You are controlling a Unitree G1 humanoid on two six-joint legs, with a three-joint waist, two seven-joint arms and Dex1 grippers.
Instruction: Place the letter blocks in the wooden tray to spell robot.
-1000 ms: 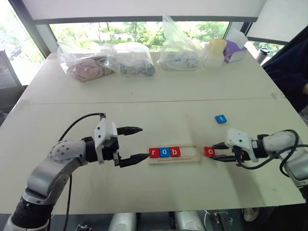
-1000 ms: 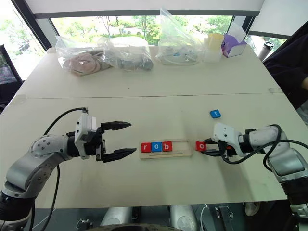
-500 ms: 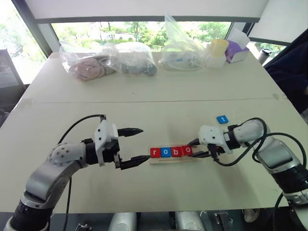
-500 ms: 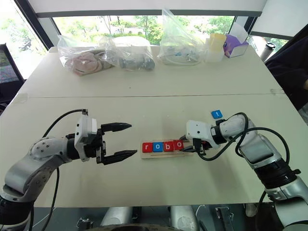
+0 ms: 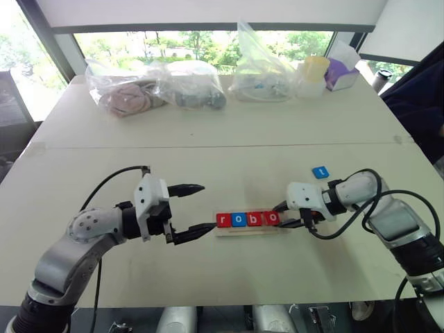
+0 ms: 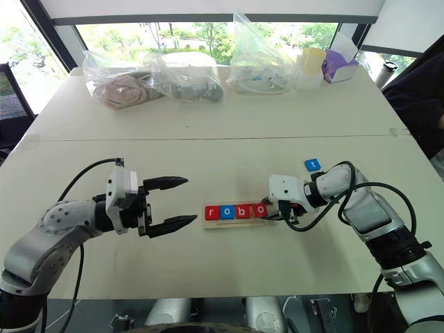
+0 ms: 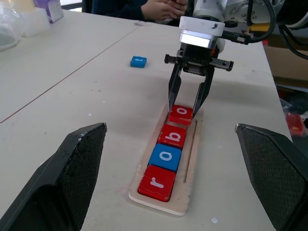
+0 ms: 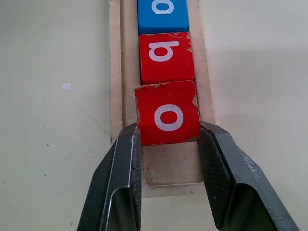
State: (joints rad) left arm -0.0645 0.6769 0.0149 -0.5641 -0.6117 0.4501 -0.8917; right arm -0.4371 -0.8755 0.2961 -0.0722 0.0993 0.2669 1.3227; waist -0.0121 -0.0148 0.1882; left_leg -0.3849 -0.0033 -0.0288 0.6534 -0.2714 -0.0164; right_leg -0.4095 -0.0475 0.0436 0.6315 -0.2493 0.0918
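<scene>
The wooden tray (image 5: pixel 250 230) lies at the table's middle front. In it stand the red r (image 5: pixel 223 220), the blue o (image 5: pixel 238 220) and the red b (image 5: pixel 254 219) in a row. My right gripper (image 5: pixel 281 216) is shut on the red o block (image 8: pixel 167 112), its fingers (image 8: pixel 122 159) on either side. That block sits slightly askew in the tray, right beside the b. The blue t block (image 5: pixel 319 172) lies loose on the table, beyond the right gripper. My left gripper (image 5: pixel 207 207) hovers open and empty just left of the tray's left end.
Several clear plastic bags (image 5: pixel 194 87) stand along the table's far side, with a yellowish cup (image 5: pixel 312 73) and a purple box (image 5: pixel 340 69) at the back right. A person's dark sleeve (image 5: pixel 420 97) is at the right edge.
My right gripper carried the red o leftward from the table beside the tray into the tray, up against the b. The left gripper has stayed put.
</scene>
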